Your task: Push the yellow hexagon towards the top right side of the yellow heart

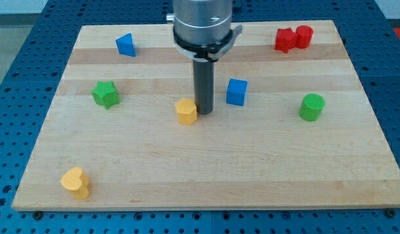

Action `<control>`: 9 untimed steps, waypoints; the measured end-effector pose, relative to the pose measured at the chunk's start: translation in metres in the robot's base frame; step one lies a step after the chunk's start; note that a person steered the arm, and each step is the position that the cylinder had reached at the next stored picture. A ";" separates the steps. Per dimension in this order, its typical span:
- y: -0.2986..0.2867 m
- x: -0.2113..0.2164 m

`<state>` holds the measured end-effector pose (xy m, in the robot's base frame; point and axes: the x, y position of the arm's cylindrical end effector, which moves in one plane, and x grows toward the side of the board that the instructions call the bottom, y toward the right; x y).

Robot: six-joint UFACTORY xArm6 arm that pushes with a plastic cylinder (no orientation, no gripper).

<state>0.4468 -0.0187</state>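
The yellow hexagon (186,111) lies near the middle of the wooden board. My tip (204,112) stands right beside it on its right, touching or nearly touching it. The yellow heart (76,182) lies far off at the view's bottom left, near the board's front corner.
A green star (105,94) sits at the left. A blue triangular block (125,45) is at the top left. A blue cube (237,91) lies just right of my rod. A green cylinder (311,107) is at the right. Two red blocks (293,38) sit at the top right.
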 end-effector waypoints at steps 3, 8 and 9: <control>-0.062 0.000; -0.132 0.074; -0.146 0.083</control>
<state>0.5301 -0.1652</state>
